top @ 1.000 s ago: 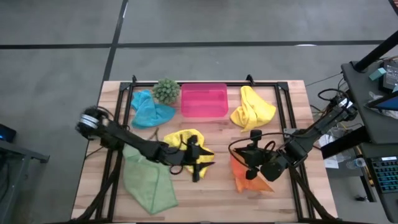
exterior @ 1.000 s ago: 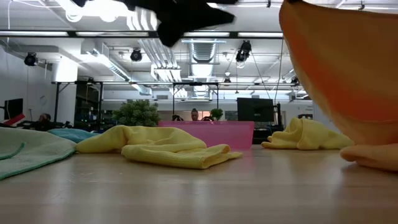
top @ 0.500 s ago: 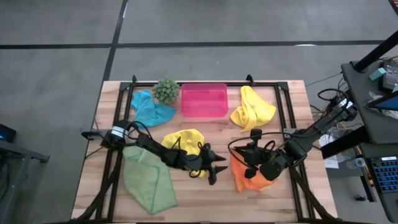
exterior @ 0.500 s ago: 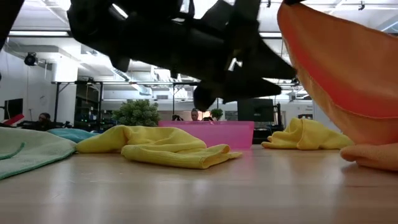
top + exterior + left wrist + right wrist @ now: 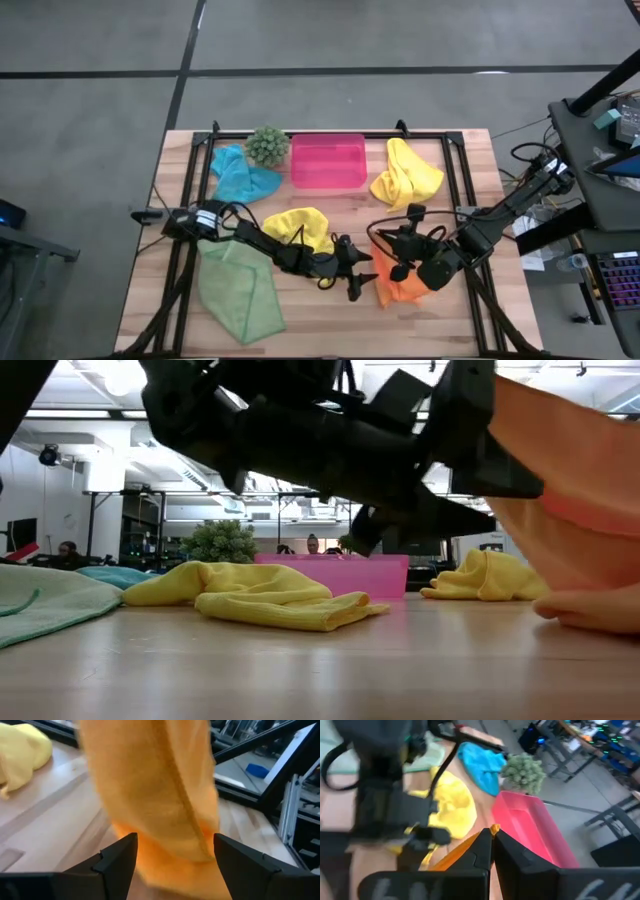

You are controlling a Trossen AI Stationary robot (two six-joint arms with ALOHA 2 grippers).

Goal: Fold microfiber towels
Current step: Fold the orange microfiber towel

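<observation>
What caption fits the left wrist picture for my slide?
Open left end effector reaching toward the hanging orange towel, with a yellow towel behind.

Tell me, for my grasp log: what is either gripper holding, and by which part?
The right gripper pinches the orange towel by an upper edge; the left gripper holds nothing.

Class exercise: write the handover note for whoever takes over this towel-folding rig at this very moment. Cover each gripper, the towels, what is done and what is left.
Left gripper: open, reaching at the hanging orange towel.
Right gripper: shut on the orange towel's upper edge, lifting it off the table.
Other towels lie crumpled: yellow centre, yellow far right, teal far left, green near left.
Done: nothing folded.
Left: all five.
</observation>
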